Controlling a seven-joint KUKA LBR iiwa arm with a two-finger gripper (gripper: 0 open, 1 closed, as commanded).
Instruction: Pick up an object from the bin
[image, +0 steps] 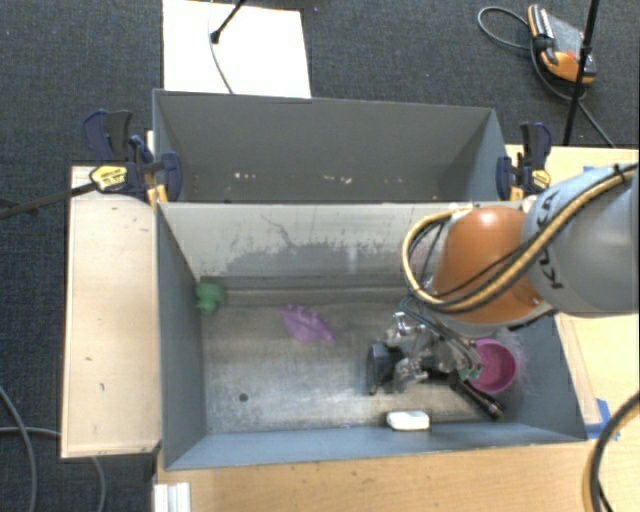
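Camera view: pink cup (496, 366) inside grey bin (262, 398)

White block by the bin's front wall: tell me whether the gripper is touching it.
Apart. The camera view shows a strip of bin floor between the gripper and the white block, which lies nearer the front wall.

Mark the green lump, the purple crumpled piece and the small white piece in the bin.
green lump (208, 296): camera view, on its middle, by the bin's left wall.
purple crumpled piece (305, 324): camera view, on its middle.
small white piece (407, 420): camera view, on its middle, by the near wall.
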